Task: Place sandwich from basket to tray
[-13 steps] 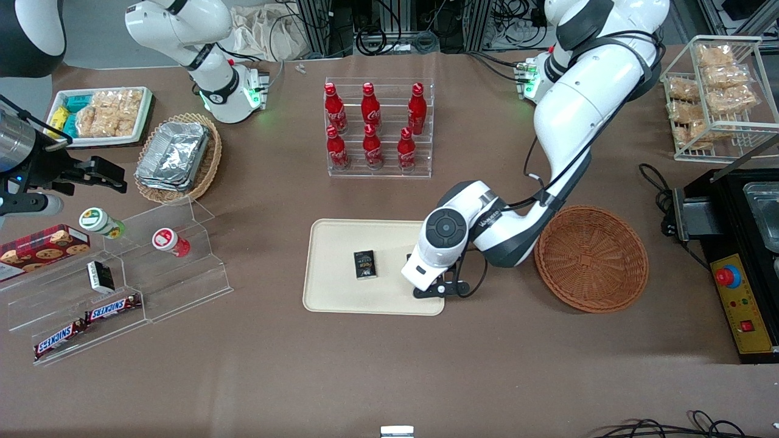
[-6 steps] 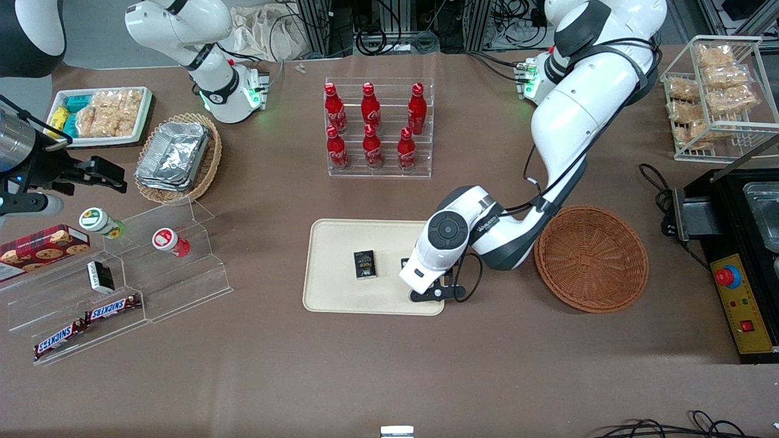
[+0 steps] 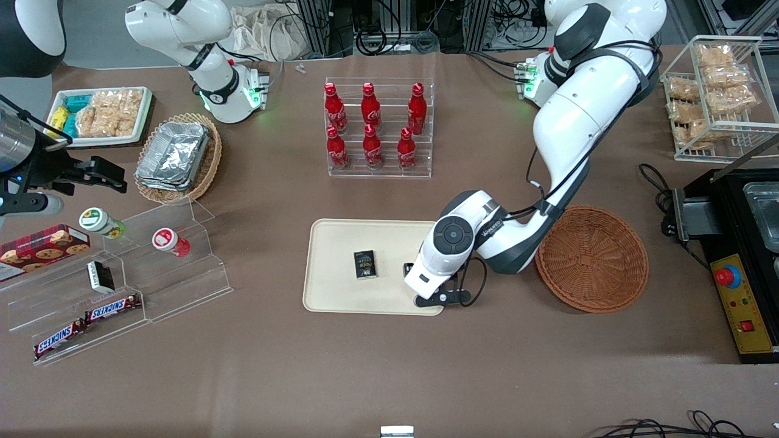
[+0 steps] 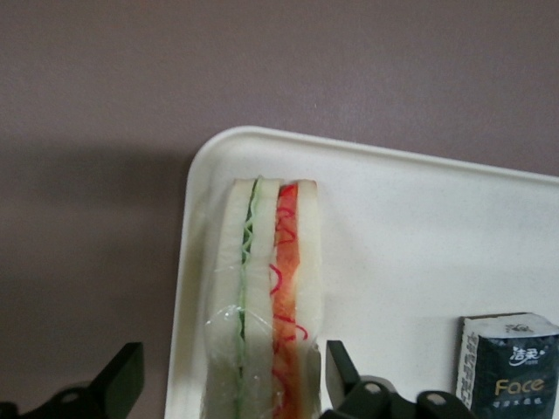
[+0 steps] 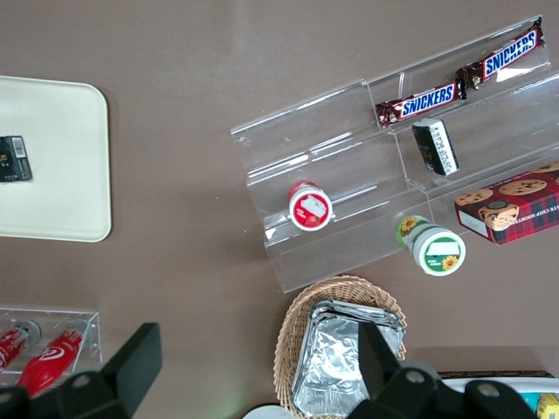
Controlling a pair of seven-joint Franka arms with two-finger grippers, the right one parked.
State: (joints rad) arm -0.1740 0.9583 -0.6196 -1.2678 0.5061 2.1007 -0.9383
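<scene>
The sandwich (image 4: 266, 297) lies on the tray (image 4: 393, 227) close to one rounded corner, its green and red filling edge facing the wrist camera. My left gripper (image 4: 231, 371) is open, with one finger on each side of the wrapped wedge; one finger (image 4: 341, 375) is close to the bread, the other (image 4: 118, 384) stands well off it, over the table. In the front view the gripper (image 3: 429, 283) hangs low over the tray (image 3: 335, 292) at its end nearest the basket (image 3: 591, 258), and its wrist hides the sandwich. The basket holds nothing.
A small dark tissue pack (image 3: 365, 264) lies mid-tray, also visible as the tissue pack (image 4: 507, 362) near the sandwich. A clear rack of red bottles (image 3: 377, 131) stands farther from the front camera. Acrylic snack shelves (image 3: 122, 286) sit toward the parked arm's end.
The wrist has shifted slightly over the tray's corner, first a little toward the tissue pack, then back toward the basket. Tray, basket and tissue pack have not moved.
</scene>
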